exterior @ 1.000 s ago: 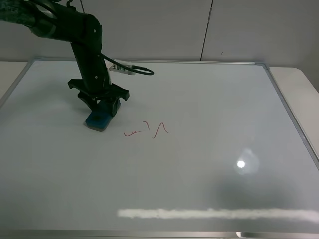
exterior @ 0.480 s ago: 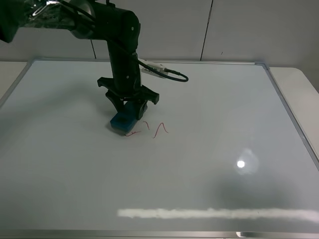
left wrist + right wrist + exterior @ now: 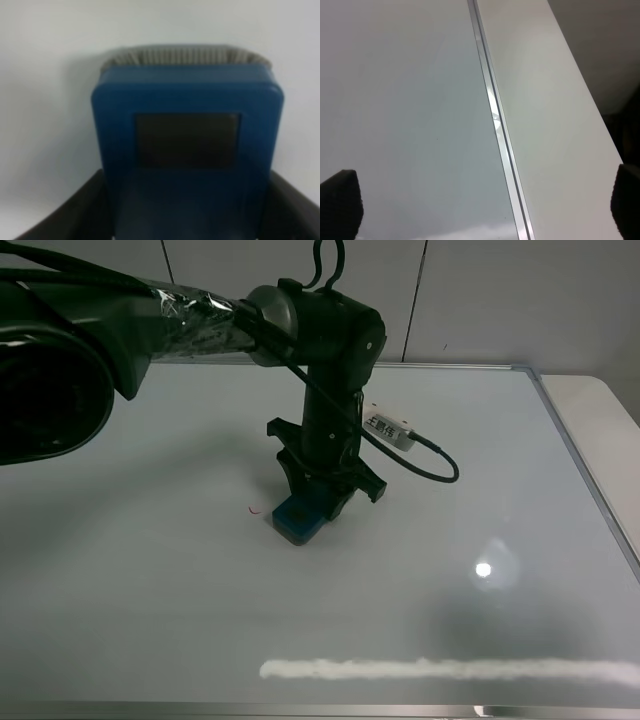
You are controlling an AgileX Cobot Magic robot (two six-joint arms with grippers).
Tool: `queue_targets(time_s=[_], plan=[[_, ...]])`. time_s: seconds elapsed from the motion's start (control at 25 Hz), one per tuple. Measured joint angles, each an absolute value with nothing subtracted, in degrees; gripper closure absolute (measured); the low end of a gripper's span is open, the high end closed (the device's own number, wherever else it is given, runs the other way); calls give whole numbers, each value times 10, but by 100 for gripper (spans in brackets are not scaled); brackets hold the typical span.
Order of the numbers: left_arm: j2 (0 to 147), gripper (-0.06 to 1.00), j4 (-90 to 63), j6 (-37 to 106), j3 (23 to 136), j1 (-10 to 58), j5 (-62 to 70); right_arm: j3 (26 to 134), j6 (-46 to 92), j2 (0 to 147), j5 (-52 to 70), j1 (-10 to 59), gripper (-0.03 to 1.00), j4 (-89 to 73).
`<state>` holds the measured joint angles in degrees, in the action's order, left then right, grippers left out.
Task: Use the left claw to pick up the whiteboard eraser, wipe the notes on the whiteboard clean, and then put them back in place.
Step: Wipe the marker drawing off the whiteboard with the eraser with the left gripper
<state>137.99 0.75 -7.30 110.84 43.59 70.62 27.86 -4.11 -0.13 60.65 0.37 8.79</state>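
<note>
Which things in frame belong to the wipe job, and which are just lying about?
In the job:
left end effector, shut on the whiteboard eraser
small red mark beside the eraser
whiteboard

Just there:
right end effector, open over the board's edge
table beside the whiteboard
labelled block with cable on the left arm
</note>
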Motion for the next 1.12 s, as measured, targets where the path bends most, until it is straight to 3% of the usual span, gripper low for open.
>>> queue_targets(time_s=[0.32, 0.8, 1.12], plan=[[1382, 39, -24, -50, 1108, 475, 705, 279, -41, -1, 606, 4, -2, 88], [1376, 39, -9, -52, 1100, 315, 703, 279, -41, -1, 606, 4, -2, 88], [1308, 39, -10, -55, 957, 300, 586, 279, -41, -1, 606, 4, -2, 88]])
